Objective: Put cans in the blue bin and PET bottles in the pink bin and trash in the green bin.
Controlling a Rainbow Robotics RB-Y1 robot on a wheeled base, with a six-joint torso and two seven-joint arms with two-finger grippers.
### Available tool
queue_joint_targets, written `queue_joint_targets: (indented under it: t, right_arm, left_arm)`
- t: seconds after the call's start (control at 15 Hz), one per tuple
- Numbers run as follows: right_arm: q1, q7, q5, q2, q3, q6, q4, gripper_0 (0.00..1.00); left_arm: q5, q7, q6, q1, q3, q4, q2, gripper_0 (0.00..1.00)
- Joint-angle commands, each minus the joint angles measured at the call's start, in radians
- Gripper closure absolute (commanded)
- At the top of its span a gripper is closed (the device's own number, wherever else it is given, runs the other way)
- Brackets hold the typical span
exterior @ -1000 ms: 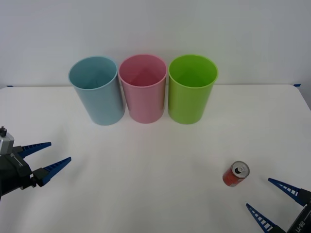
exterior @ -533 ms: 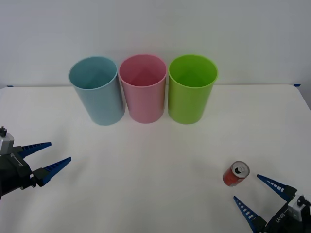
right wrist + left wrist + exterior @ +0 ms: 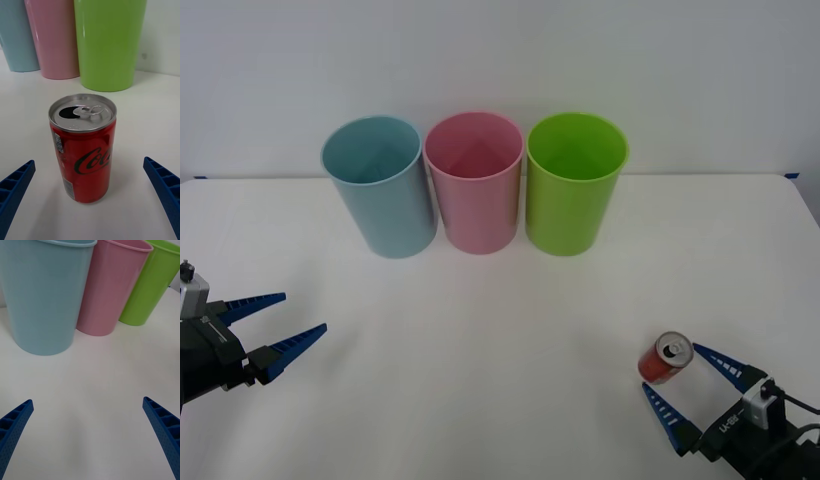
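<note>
Each tool has two blue ribbed tapered fingers [image 3: 668,407] on a black body with a white block.

**A bare test bench in a lab**

Nothing homely is showing here: a plain white table [image 3: 480,330] is standing against a blank white wall [image 3: 500,60], with 3 coloured bins lining up like a staged robot trial.

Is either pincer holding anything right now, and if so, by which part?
Nothing is held. The right pincer is open around the upright red can, fingers apart from it. The left pincer is open over bare table.
</note>
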Motion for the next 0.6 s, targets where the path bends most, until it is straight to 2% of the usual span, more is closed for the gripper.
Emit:
queue_joint_targets:
  t: [0.07,0.6]
  right_arm:
    - [-0.014,0.003,-0.002,0.017,0.011,0.013,0.003,0.0]
    - [-0.052,0.022,-0.01,0.033,0.068,0.082,0.004,0.0]
  left_arm:
    - [0.0,0.0,0.0,0.0,0.0,0.0,0.0,0.0]
    - [0.0,0.0,0.0,0.0,0.0,0.0,0.0,0.0]
